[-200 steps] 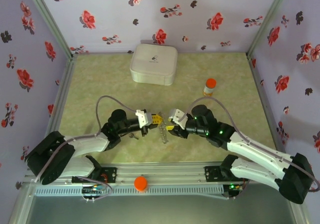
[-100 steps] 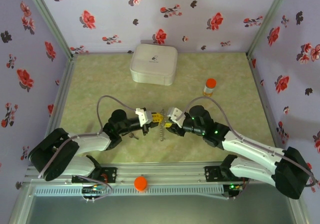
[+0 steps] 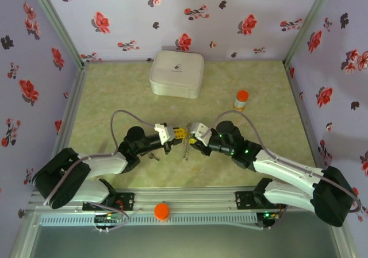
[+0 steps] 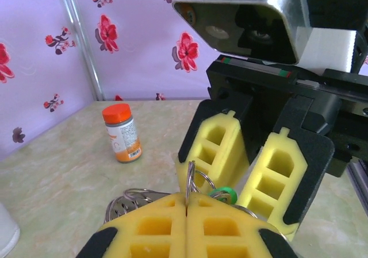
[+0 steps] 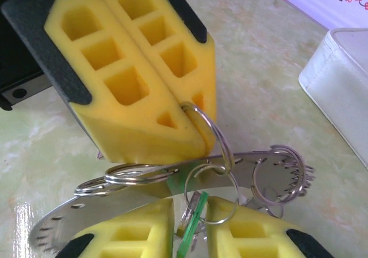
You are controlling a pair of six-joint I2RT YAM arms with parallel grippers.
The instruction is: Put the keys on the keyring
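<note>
Near the table's (image 3: 103, 97) middle: left gripper (image 4: 187, 207) clamped on a small split ring (image 5: 214, 133); right gripper (image 5: 190, 209) slightly parted around the green tab (image 5: 190, 226); keyring (image 5: 172, 180) level between both, off the surface. Farther back, white case (image 3: 176, 73), orange-capped bottle (image 3: 241, 100).

Nothing reads clearly: the bottle (image 4: 122, 133) label (orange and white) looks too blurred, seemingly.

Keyring (image 3: 186, 147) in the middle of the table (image 3: 115, 91), left gripper (image 3: 177, 136) just left of the keyring, right gripper (image 3: 191, 138) just right of it, case (image 3: 176, 73) well behind it, bottle (image 3: 241, 100) behind it to the right.
</note>
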